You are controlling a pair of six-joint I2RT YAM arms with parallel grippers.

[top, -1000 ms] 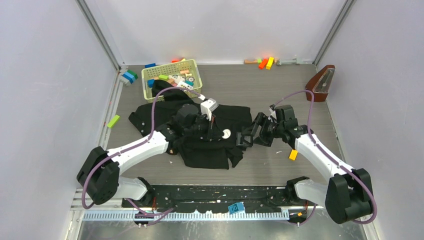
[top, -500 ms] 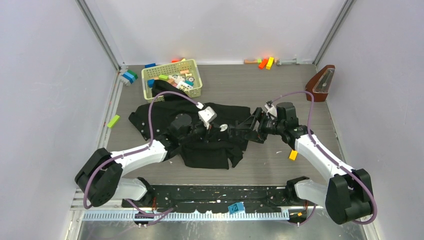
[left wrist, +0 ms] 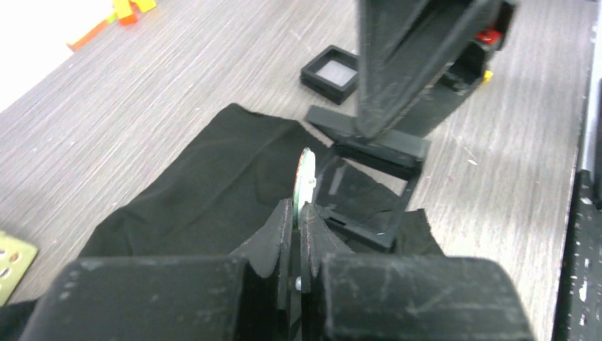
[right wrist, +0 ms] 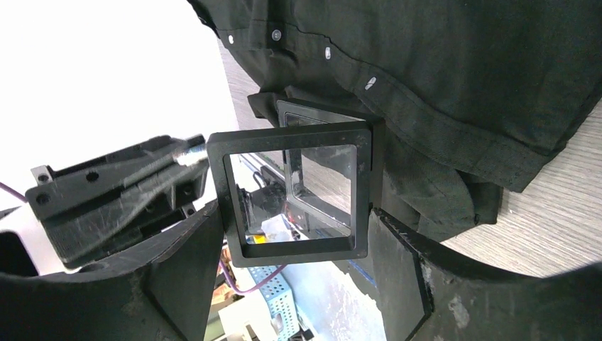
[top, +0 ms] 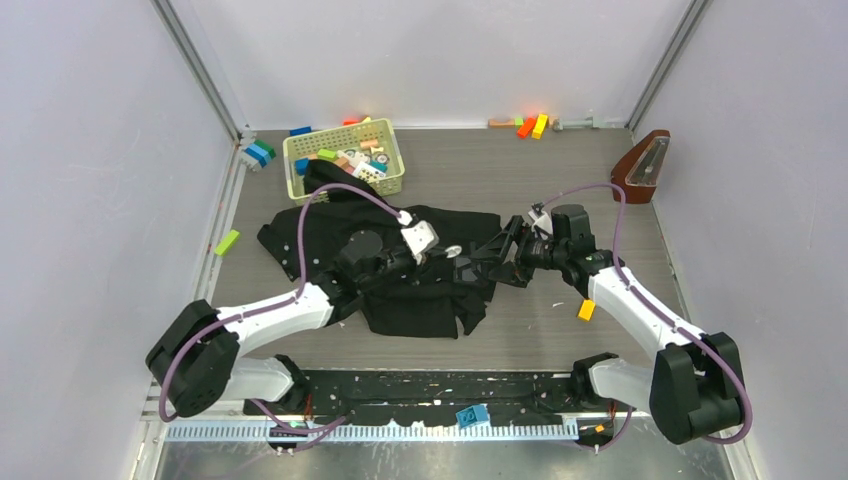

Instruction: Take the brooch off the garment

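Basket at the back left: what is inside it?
Small coloured toy blocks fill the basket; a fold of the black garment lies over its near left corner, hiding whatever sits beneath.

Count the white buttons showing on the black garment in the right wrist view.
4 buttons in a row along a seam of the garment: first at the top left, second beside it, third and fourth stepping down to the right. Folds may hide more.

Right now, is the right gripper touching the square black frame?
Touching. The right wrist view shows the square black frame held between the right gripper's fingers, with each side edge pressed against a finger and no gap showing.
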